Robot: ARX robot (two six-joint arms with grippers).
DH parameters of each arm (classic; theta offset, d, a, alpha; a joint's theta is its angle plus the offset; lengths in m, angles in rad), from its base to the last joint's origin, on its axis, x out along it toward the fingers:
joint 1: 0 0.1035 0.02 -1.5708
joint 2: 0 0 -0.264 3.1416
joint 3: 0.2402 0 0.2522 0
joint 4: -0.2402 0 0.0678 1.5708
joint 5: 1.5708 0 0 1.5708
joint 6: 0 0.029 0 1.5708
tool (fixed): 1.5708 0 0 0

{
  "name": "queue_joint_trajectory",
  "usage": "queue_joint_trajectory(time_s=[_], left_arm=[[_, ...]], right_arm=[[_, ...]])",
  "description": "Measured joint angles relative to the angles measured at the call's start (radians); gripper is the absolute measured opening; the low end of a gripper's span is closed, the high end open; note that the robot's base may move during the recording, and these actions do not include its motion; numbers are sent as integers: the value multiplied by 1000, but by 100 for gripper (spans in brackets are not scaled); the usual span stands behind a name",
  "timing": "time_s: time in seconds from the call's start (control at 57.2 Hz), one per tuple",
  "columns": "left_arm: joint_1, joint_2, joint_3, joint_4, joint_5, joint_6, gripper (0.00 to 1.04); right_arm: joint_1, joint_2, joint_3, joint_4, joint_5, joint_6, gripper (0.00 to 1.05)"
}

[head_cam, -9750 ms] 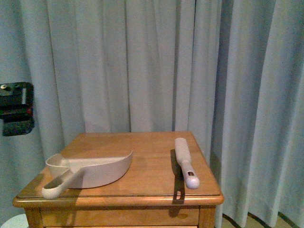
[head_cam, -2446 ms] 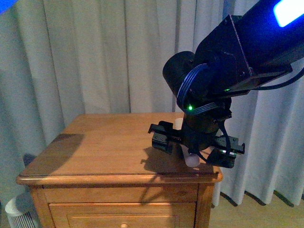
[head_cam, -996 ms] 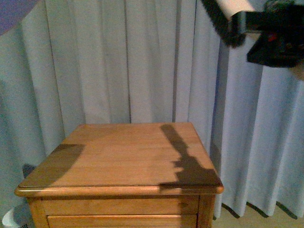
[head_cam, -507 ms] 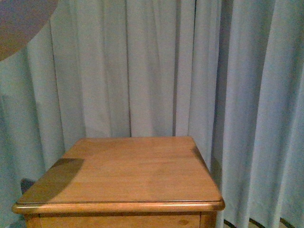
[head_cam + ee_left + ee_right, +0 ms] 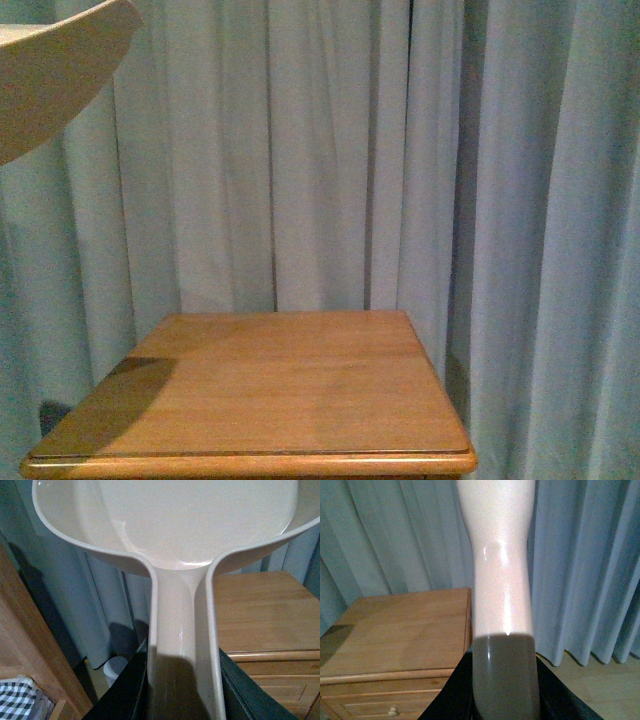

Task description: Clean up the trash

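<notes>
Front, bench (image 5: 280, 390): its wooden top spans the lower middle of the frame, with a dark shadow over the lower-left corner.
Front, curtain (image 5: 300, 150): grey-blue folds hang behind the bench and fill the rest of the frame.
Front, dustpan (image 5: 50, 80): a pale curved edge shows in the upper left corner, high above the bench and well apart from it.
Front, grippers: neither is in this view.
Left wrist, left gripper (image 5: 182, 700): its dark fingers are closed tight on either side of the dustpan's handle, gripping it.
Left wrist, dustpan (image 5: 200, 520): its hollow side faces the camera, and the wide pan sits at the far end of the handle.
Left wrist, bench (image 5: 260, 610): it stands beyond the handle, with a drawer front under its top.
Left wrist, other things: a white round thing (image 5: 117, 667) sits on the floor by the curtain, and a checked cloth (image 5: 15, 700) lies beside a wooden panel.
Right wrist, right gripper (image 5: 505, 695): its dark fingers are clamped on the brush handle (image 5: 502, 580).
Right wrist, brush handle: it is pale and glossy and runs straight away from the gripper, its far end out of frame.
Right wrist, bench (image 5: 395, 625): it stands beyond the handle, and a drawer knob (image 5: 393, 711) shows on its front.
Right wrist, floor (image 5: 600, 690): it is pale and lies under the curtain hem.
Trash: it shows in none of the three views, so where it is cannot be told.
</notes>
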Motion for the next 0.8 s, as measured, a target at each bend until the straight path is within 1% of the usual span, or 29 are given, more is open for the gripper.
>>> queue_joint_trajectory(time_s=[0.122, 0.804], left_arm=[[0, 0, 0, 0, 0, 0, 28], [0, 0, 0, 0, 0, 0, 28]], right_arm=[[0, -5, -20, 9, -16, 8, 20], [0, -6, -26, 11, -16, 11, 20]])
